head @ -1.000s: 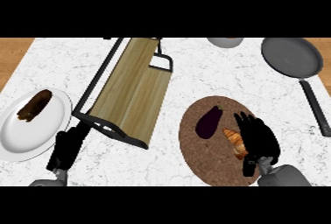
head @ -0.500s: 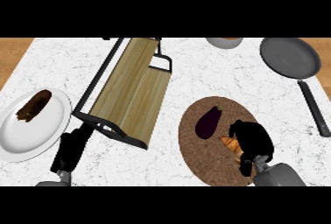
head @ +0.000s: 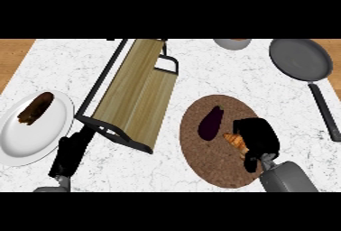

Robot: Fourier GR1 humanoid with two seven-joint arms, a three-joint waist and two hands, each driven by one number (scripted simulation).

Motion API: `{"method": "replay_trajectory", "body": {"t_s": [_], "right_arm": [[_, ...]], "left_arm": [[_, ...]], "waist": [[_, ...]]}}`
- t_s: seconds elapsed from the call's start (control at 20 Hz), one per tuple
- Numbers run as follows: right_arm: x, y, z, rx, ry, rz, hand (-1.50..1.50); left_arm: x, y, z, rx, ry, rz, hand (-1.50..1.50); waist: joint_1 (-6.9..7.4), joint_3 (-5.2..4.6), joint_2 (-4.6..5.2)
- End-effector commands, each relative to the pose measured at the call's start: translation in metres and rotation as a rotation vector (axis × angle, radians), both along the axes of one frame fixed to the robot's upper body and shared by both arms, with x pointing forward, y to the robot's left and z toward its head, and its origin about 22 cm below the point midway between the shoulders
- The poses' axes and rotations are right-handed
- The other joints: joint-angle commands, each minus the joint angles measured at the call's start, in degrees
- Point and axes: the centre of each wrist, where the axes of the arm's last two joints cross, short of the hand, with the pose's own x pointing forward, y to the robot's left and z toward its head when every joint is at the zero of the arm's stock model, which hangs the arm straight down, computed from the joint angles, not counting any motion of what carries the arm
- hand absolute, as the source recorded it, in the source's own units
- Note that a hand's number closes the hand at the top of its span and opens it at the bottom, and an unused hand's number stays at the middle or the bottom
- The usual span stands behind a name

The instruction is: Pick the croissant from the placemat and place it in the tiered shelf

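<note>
The golden croissant (head: 235,140) lies on the round brown placemat (head: 213,158), mostly covered by my right hand (head: 258,137), whose fingers are curled round it. A dark purple eggplant (head: 210,122) lies just left of it on the same mat. The tiered shelf (head: 136,97), wooden boards in a black frame, stands left of the mat at the counter's middle. My left hand (head: 68,154) rests at the lower left, fingers straight, beside the shelf's near corner.
A white plate (head: 20,140) with a brown pastry (head: 36,108) sits at the far left. A grey frying pan (head: 300,59) with a long handle (head: 325,112) lies at the right, a grey bowl (head: 232,43) at the back edge.
My right hand's fingers have curled further over the croissant, hiding more of it. The left hand has not moved.
</note>
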Motion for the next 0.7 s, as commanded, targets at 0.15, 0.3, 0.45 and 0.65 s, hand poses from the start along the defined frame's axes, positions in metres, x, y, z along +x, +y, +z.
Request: {"method": "replay_trajectory", "body": {"t_s": [0.15,0.3,0.45,0.65], "right_arm": [[0.045,0.007,0.06,0.127,-0.004,0.592,1.5],[0.078,-0.025,0.093,0.197,-0.03,0.703,1.5],[0.101,-0.037,0.126,0.296,-0.096,0.781,1.5],[0.124,-0.071,0.16,0.37,-0.249,0.79,1.5]], "left_arm": [[0.004,-0.016,0.0,-0.006,-0.01,-0.074,0.0],[0.013,-0.019,0.006,0.004,-0.028,-0.068,0.0],[0.015,-0.011,0.006,-0.009,-0.005,-0.021,0.0],[0.01,-0.016,0.004,0.007,-0.024,-0.026,0.0]], "waist": [[5.27,0.4,1.27],[3.65,0.41,1.23],[1.87,0.33,0.6],[1.31,0.32,0.47]]}}
